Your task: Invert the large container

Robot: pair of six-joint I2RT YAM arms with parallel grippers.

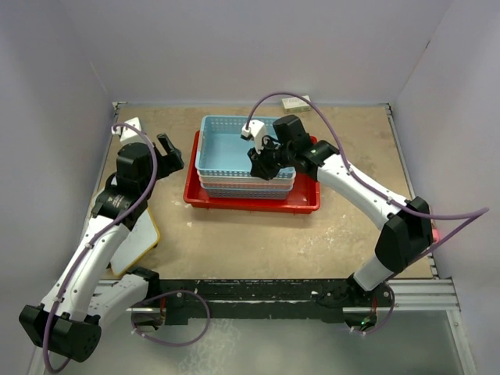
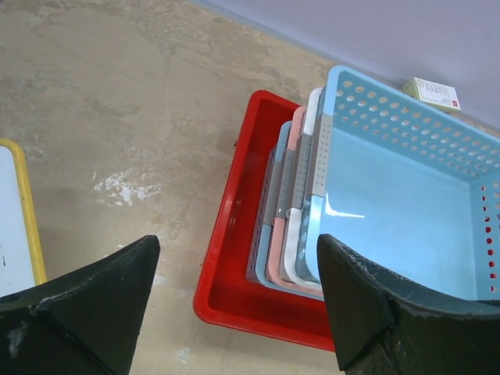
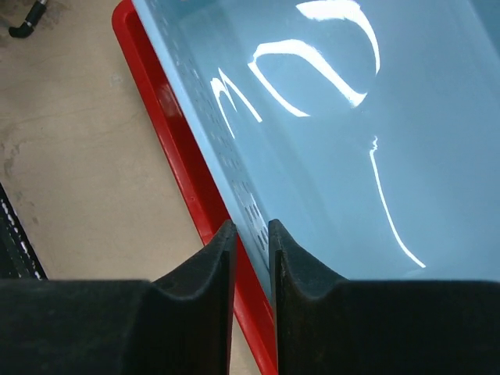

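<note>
R claw is closed down to a thin slit on the near-right wall of the top blue basket, one finger inside and one outside; looks pinched on the rim. Wrist tips down over it, forearm runs back to the right w/ the elbow up high by the bench edge, base at the near rail. L claw is wide open, nothing between the fingers, hanging over bare bench just left of the red tray and not touching it. L arm comes up from its base at near left, elbow bent, wrist aimed toward the tray's left end. The red tray sits flat on the bench, mid to far side, long edge across, open side up. It's shallow, solid walls, rounded corners, w/ a plain rim. Inside it is a nested stack of baskets: blue basket on top, then white, pink and another blue-grey one under, all w/ holes in the walls, filling most of the tray and leaning toward its left end. A white board w/ yellow edge lies under the L arm. A small white box is at the far wall.
</note>
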